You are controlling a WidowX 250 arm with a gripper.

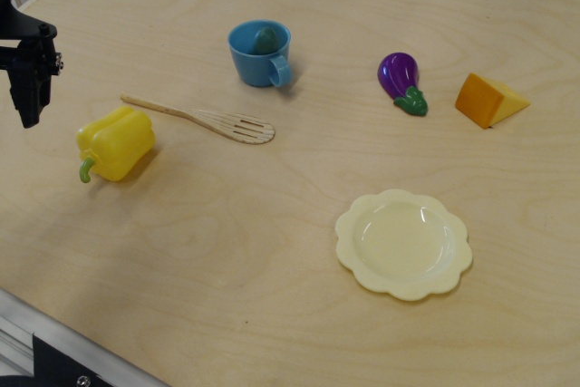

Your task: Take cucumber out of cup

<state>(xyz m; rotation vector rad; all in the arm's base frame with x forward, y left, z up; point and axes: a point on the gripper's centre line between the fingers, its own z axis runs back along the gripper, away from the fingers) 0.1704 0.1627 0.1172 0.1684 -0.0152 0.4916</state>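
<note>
The sky-blue cup (257, 64) stands upright at the back centre of the wooden table, its loop handle turned to the front right. The dark teal-green cucumber (265, 39) sits inside it, with only its rounded top showing above the rim. My black gripper (28, 104) hangs at the far left edge of the view, pointing down, well to the left of the cup and apart from it. It holds nothing. From this side angle its fingers overlap, so I cannot tell whether they are open or shut.
A wooden slotted spatula (207, 119) lies in front of the cup. A yellow pepper (114, 143) sits just right of the gripper. A purple eggplant (401, 79), an orange cheese wedge (489, 100) and a pale-yellow scalloped plate (403, 244) are to the right.
</note>
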